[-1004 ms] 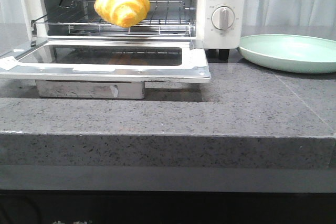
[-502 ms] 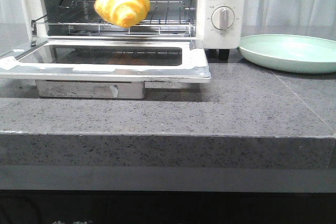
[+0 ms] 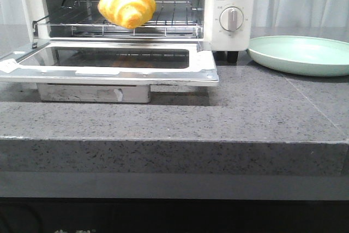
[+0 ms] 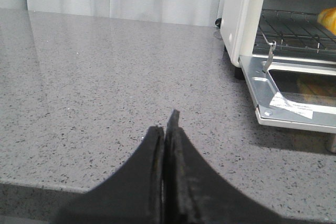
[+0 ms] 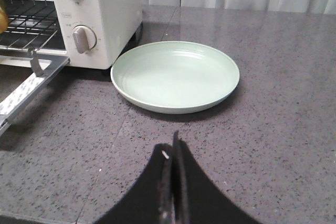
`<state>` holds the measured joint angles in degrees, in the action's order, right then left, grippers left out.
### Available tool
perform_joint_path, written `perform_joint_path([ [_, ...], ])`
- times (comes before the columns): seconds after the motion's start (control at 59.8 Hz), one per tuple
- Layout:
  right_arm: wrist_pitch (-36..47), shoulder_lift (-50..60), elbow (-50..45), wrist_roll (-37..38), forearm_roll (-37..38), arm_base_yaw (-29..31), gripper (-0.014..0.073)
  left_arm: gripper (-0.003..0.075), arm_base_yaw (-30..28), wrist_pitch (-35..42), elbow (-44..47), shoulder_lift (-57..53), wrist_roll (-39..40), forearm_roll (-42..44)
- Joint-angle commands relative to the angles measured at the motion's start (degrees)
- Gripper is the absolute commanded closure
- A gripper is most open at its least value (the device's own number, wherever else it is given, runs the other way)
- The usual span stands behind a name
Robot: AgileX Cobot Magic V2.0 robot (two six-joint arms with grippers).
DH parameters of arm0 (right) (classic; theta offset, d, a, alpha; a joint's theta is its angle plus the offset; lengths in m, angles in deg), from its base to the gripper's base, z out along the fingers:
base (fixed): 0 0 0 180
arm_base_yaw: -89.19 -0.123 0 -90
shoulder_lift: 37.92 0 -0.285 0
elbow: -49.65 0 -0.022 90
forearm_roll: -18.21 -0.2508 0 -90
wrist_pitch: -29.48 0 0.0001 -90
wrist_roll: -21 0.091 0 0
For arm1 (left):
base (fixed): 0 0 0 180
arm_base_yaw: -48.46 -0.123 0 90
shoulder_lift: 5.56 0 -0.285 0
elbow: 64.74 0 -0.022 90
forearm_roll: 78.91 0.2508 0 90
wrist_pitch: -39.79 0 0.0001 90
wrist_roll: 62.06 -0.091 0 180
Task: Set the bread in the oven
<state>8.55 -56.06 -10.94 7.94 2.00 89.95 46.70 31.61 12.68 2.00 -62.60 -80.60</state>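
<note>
**Bread on the rack, door down, both pincers pulled back**

You have the bread sitting on the wire rack inside the oven, near the rack's middle, its long axis running roughly across the opening. The door lies flat open over the worktop.

Your left pincer is pressed closed on nothing, off to the oven's left side; the right pincer is likewise closed and empty, in front of the green plate. The left looks nearer the door's corner, so closing it likely falls to that arm.
</note>
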Motion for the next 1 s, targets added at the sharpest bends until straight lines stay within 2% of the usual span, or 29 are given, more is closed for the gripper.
perform_joint_path([
  [0.0,10.39,0.92,-2.69,4.76,3.94,-1.19,0.0654,0.0741,-0.12,4.86,0.43,-1.06,0.54,-0.48],
  [0.117,12.82,3.48,-8.08,12.09,8.64,-1.97,0.0654,0.0741,-0.12,4.86,0.43,-1.06,0.54,-0.48],
  [0.368,14.77,12.43,-18.06,12.29,8.60,-1.97,0.0654,0.0741,-0.12,4.86,0.43,-1.06,0.54,-0.48],
  [0.987,14.77,12.21,-17.82,12.20,8.88,-1.97,0.0654,0.0741,-0.12,4.86,0.43,-0.97,0.54,-0.48],
])
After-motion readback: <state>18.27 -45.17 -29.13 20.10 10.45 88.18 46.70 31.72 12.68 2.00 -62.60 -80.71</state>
